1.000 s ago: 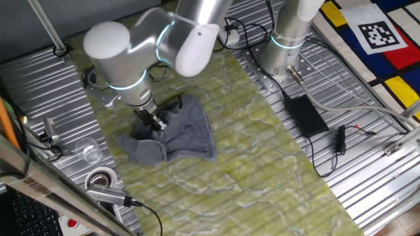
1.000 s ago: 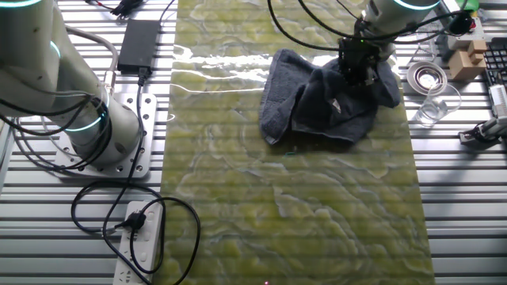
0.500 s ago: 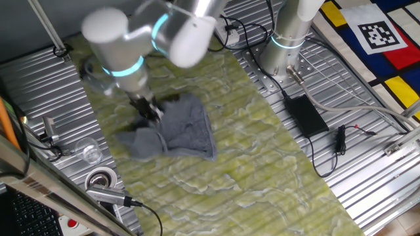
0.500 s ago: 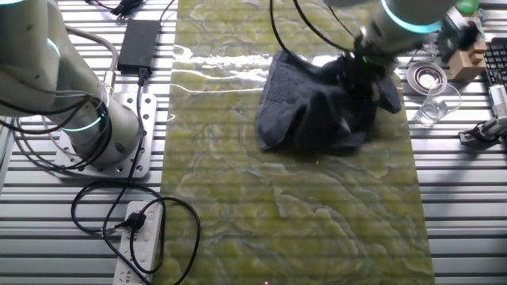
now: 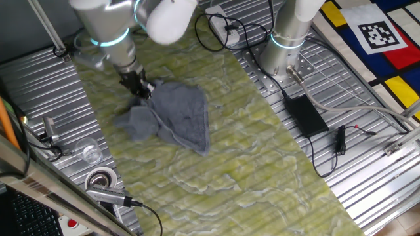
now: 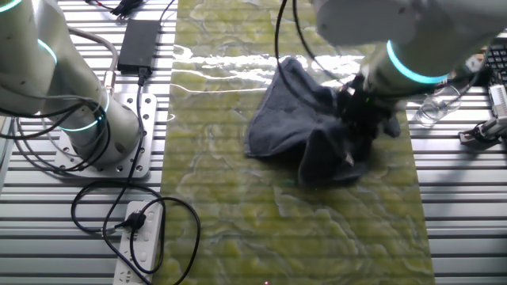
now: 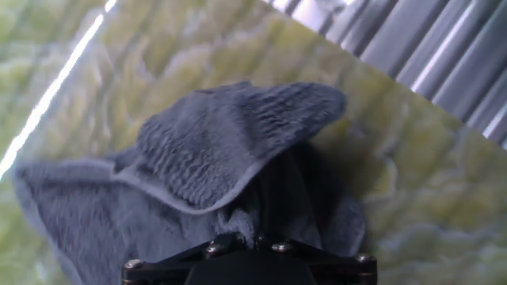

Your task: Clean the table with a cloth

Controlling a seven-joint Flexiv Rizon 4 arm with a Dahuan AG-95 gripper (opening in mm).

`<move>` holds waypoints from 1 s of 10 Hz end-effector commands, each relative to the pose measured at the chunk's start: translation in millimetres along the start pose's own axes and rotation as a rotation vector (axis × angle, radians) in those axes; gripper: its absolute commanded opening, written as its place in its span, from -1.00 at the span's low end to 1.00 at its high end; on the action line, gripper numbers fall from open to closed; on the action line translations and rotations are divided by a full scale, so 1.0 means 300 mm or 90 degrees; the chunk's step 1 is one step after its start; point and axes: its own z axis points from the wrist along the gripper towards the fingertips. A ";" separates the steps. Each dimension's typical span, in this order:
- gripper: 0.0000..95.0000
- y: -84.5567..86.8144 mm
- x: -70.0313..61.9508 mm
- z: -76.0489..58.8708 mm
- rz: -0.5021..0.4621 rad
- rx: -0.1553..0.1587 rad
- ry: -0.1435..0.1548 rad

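The blue-grey cloth (image 5: pixel 176 117) lies crumpled on the yellow-green marbled table (image 5: pixel 262 177). It also shows in the other fixed view (image 6: pixel 313 131) and covers part of the hand view (image 7: pixel 206 150). My gripper (image 5: pixel 140 88) is shut on the cloth at its upper left edge and holds that part above the table. In the other fixed view the gripper (image 6: pixel 354 107) sits at the cloth's right side. The fingertips are buried in the fabric in the hand view.
Ribbed metal panels flank the table. A clear glass (image 5: pixel 88 151) and a tape roll (image 5: pixel 102 178) stand at the left. A second arm's base (image 5: pixel 285 39), a black power brick (image 5: pixel 304 115) and cables lie at the right. A power strip (image 6: pixel 142 237) lies in the other fixed view.
My gripper has dragged the cloth across the table, up and left in one fixed view, toward the camera in the other. The cloth has stretched out behind it.
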 end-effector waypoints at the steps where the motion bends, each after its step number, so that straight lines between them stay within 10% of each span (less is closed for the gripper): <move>1: -1.00 -0.016 0.016 -0.004 -0.017 -0.002 0.004; 4: -1.00 -0.039 -0.009 -0.014 -0.093 0.028 0.042; 5: -0.60 -0.039 -0.009 -0.014 -0.116 0.024 0.044; 6: 1.00 -0.040 -0.010 -0.015 -0.140 0.020 0.041; 10: 1.00 -0.042 -0.026 -0.052 -0.180 0.020 0.044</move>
